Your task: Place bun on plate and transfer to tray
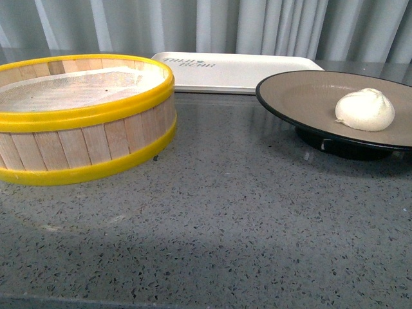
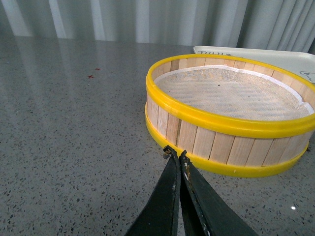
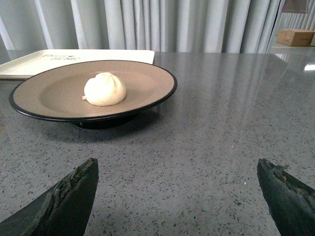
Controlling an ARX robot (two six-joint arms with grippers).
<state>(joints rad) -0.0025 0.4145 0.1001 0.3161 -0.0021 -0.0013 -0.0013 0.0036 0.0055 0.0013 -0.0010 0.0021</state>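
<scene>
The white pleated bun point(image 1: 365, 109) lies on the tan plate point(image 1: 302, 96) with the black rim, at the right of the table. It shows on the plate point(image 3: 54, 93) in the right wrist view too, the bun point(image 3: 104, 89) near its middle. The cream tray point(image 1: 225, 71) lies flat behind, between basket and plate. My right gripper point(image 3: 177, 169) is open and empty, a short way back from the plate. My left gripper point(image 2: 175, 153) is shut and empty, low over the table just before the steamer basket. Neither arm shows in the front view.
A yellow-rimmed wooden steamer basket point(image 1: 77, 116) with a white liner stands at the left, also in the left wrist view point(image 2: 231, 113). Grey speckled tabletop point(image 1: 225, 225) lies in front. Curtains hang behind. A cardboard box point(image 3: 295, 37) sits far off.
</scene>
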